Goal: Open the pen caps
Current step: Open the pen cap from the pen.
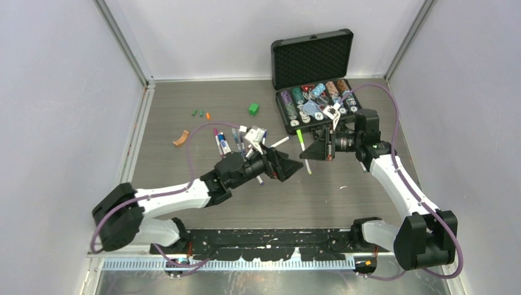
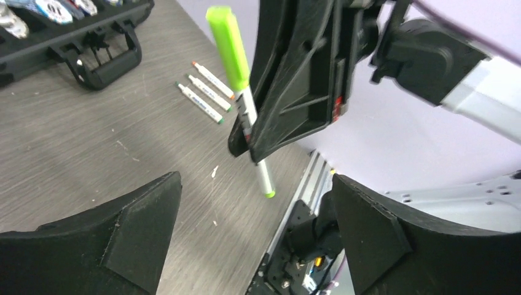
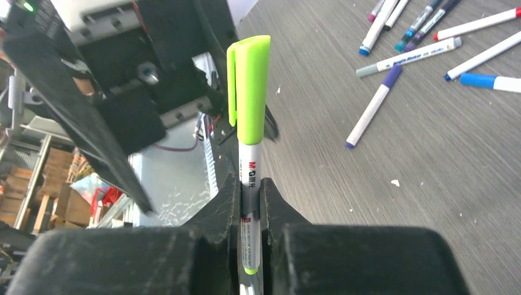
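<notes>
Green cap (image 3: 249, 86) is on its pen (image 3: 250, 175), sticking out past the fingers. Right gripper (image 3: 249, 193) is clamped on the white barrel just below the cap, up off the table (image 1: 344, 203) and just in front of the chip case (image 1: 307, 61). Left gripper (image 2: 255, 206) has its jaws wide, facing the pen, not touching it. Other pens (image 1: 230, 142) lie left of the case, with three loose caps (image 1: 201, 114) further left.

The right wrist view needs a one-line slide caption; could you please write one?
Right gripper shut on an upright lime-green marker, cap on, loose pens lying on the table behind.
</notes>
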Controlling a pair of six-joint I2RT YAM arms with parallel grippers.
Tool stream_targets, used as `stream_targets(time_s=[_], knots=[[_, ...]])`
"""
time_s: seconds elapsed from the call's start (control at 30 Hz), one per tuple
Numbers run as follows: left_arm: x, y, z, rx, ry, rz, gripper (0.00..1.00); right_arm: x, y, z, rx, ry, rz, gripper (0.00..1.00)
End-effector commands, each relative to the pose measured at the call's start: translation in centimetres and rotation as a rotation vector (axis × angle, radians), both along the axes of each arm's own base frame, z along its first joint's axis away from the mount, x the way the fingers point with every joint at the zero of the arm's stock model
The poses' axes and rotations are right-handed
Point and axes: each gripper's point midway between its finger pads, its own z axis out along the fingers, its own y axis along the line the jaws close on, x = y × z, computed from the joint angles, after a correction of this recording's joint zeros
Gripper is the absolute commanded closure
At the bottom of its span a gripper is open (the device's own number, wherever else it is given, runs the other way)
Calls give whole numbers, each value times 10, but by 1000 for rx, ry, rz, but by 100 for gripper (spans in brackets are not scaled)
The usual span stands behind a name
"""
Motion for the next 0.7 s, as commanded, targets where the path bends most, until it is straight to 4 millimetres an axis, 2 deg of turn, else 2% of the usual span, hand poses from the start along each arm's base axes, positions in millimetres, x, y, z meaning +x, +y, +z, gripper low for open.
stream_targets(time_s=[0.0,0.13,0.23,0.47,0.67], knots=[[4,31,24,17,-102,96,1,-11,-3,2,-43,-83,37,100],[6,53,39,-3,-95,150,0,-12,-6,-4,-86,-110,39,100],[10,59,48,-20,-43,191,0,-12,-7,-6,-96,-111,40,100],[16,51,56,-69,85,211,0,-14,-9,-10,-122,-122,46,100],[25,43,47,-38,173,241,0,-15,-10,-11,-135,-133,48,100]])
